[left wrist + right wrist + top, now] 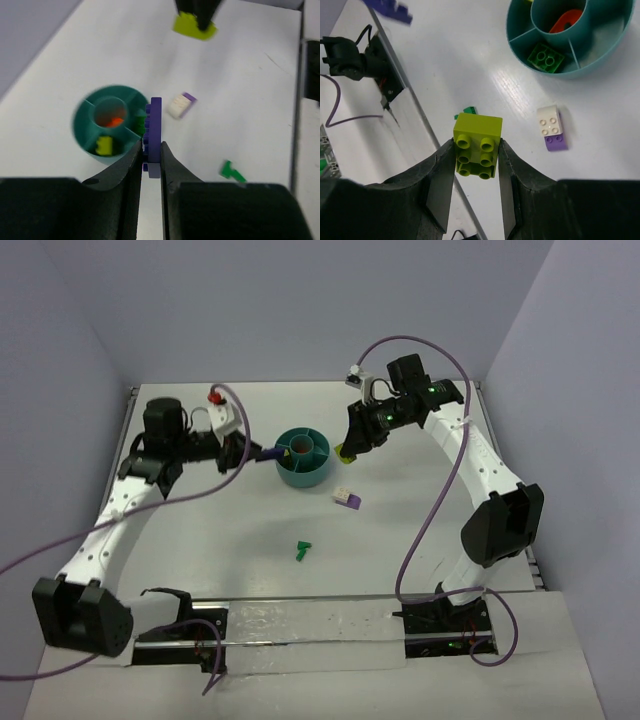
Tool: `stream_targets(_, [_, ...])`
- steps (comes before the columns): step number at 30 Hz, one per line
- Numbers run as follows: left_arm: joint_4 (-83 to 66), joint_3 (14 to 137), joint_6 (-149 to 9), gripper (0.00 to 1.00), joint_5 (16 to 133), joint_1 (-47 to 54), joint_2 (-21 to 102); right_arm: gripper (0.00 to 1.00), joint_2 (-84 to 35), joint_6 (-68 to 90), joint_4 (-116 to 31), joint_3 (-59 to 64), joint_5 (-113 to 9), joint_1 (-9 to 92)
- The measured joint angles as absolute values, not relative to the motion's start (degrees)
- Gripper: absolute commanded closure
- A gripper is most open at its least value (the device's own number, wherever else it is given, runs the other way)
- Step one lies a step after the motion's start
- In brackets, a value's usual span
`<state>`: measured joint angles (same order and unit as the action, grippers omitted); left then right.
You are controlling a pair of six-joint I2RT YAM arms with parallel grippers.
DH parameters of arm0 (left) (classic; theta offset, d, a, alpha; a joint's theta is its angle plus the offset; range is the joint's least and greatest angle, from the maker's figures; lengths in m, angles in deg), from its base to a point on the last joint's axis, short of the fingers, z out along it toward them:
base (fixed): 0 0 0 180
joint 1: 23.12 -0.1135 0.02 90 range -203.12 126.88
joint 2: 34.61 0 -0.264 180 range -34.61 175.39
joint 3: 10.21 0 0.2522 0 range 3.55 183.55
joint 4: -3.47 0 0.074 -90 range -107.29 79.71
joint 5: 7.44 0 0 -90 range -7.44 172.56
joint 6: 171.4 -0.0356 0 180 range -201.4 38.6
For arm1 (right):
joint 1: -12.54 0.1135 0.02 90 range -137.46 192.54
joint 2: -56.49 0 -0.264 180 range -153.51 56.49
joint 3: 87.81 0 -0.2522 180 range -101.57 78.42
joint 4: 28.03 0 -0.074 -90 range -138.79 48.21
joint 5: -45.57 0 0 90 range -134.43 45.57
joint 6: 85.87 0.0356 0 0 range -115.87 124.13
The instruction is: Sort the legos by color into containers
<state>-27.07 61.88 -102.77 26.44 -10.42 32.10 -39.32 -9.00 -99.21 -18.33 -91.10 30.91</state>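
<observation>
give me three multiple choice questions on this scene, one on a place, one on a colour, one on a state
1. Where is the orange-red piece?
A. in the centre ring of the bowl
B. in an outer compartment
C. outside the bowl

2. What colour is the brick in the right gripper?
A. purple
B. white
C. lime-green

3. How is the left gripper?
A. open, empty
B. shut on a purple brick
C. open above the bowl

1 A: both wrist views show it inside the ring.
2 C: the brick between its fingers is lime-green.
3 B: both fingers press the purple brick's sides.
</observation>
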Motion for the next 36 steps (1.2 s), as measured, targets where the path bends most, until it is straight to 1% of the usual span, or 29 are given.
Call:
stream_targets(3, [-28.46,73.70,-104.58,1.00,27.20,-11.61,40.65,1.00,-39.32,-7.77,-97.85,-18.98,-90.22,30.93])
stream_targets(6, [-30.63,82.05,-106.38,1.00,28.85,-12.53,47.77,1.00,-39.32,-7.00,-96.91,-19.09,-89.86,30.93])
stream_targets(12, [-43.40,106.74,-110.98,1.00,31.93,-12.78,66.56,1.00,-39.33,-6.07,-95.66,-19.05,-88.93,30.93])
stream_targets(14, [-47.37,112.57,-112.03,1.00,33.18,-12.69,71.57,1.00,-39.32,-5.98,-95.32,-18.98,-88.52,30.93])
stream_targets(21, [-59.20,121.54,-113.15,1.00,38.21,-9.70,81.02,1.00,-39.32,-5.95,-94.93,-18.29,-87.93,30.93])
stream_targets(28, [-64.53,127.28,-112.77,1.00,41.83,-6.57,85.44,1.00,-39.34,-5.95,-94.90,-17.95,-87.91,30.93])
stream_targets(36, [-65.88,127.59,-111.54,1.00,46.36,-4.35,87.44,1.00,-39.34,-5.93,-94.90,-17.87,-87.48,30.93])
